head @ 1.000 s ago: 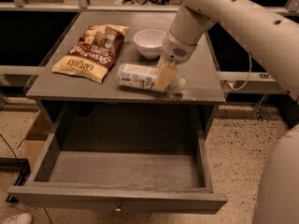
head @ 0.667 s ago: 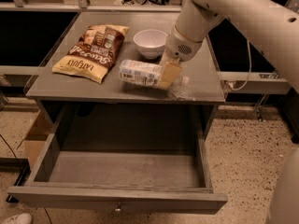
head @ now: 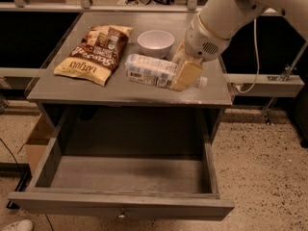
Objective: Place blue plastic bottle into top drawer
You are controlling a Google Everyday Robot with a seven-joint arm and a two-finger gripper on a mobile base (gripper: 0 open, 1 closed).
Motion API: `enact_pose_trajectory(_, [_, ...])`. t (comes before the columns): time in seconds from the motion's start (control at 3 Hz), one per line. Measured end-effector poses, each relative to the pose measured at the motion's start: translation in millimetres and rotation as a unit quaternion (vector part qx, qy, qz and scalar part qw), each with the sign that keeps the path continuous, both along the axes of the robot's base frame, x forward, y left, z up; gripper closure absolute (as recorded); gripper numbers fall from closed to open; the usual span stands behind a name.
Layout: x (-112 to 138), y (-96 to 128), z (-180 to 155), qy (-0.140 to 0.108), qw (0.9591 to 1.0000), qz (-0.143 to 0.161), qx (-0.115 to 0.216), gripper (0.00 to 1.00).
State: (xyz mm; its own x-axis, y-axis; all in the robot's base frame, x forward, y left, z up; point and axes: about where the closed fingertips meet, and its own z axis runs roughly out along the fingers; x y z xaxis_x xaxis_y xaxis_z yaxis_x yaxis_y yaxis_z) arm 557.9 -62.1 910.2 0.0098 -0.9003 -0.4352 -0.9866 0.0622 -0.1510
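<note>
The blue plastic bottle is held on its side above the grey cabinet top, its white cap pointing right. My gripper comes down from the upper right and is shut on the bottle near its neck, with one tan finger across the front of it. The bottle is lifted several centimetres above the surface. The top drawer is pulled fully open below the cabinet top, and its inside is bare.
A brown-yellow chip bag lies at the left of the cabinet top. A white bowl stands just behind the bottle. A cardboard box stands on the floor left of the drawer. A metal rail runs to the right.
My gripper and the bottle have shifted together a little to the right and back. The arm has swung up and to the right. The bag, bowl and drawer have not moved.
</note>
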Motion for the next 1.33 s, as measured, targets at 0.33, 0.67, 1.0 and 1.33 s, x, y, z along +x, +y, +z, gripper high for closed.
enact_pose_trajectory(0.33, [-27,-11,2,-0.011,0.9999,0.003,0.003,1.00])
enact_pose_trajectory(0.67, [-52,-23,-7,-0.012,0.9999,0.007,0.005,1.00])
enact_pose_trajectory(1.0, [-82,-36,-42,-0.011,0.9993,0.036,-0.005,1.00])
enact_pose_trajectory(1.33, [-82,-36,-42,-0.011,0.9993,0.036,-0.005,1.00])
